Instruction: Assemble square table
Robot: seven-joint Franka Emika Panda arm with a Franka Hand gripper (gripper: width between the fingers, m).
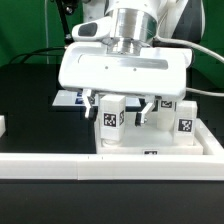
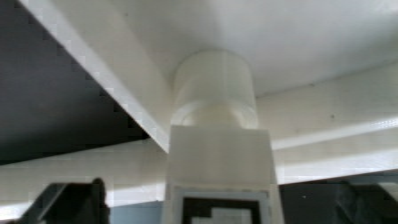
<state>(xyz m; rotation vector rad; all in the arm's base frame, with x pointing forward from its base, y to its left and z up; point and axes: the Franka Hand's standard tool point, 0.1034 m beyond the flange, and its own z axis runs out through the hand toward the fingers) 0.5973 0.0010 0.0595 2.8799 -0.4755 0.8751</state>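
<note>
We take the square tabletop point(image 1: 160, 150) as our landmark: a large white tray-like slab with a raised rim, lying flat on the black worktop point(image 1: 30, 100) in the exterior view. The robot's wide white hand housing hangs low over it and leaves most of its surface in view.

Progress, as we judge it: at least three legs stand on the tabletop. One leg point(image 1: 110, 118), a white block with a black-and-white tag, stands upright at the tabletop's front left corner, directly under the hand. A second leg point(image 1: 184, 120) stands upright towards the tabletop's corner on the exterior view's right. A third leg stands upright behind the second. We cannot tell whether any is fully screwed home, and the remaining leg is not visible, so the assembly looks partly done with a leg left to fit.

The tool point(image 1: 118, 110) sits astride the first leg, its fingers point(image 1: 93, 108) spread on either side with visible gaps, not pinching it. In the wrist view the same leg point(image 2: 221, 150) rises straight up between the dark fingertips point(image 2: 71, 200) to where its rounded end meets the white tabletop surface point(image 2: 302, 40).

A long white rail point(image 1: 60, 165) runs along the worktop in front of the tabletop.
</note>
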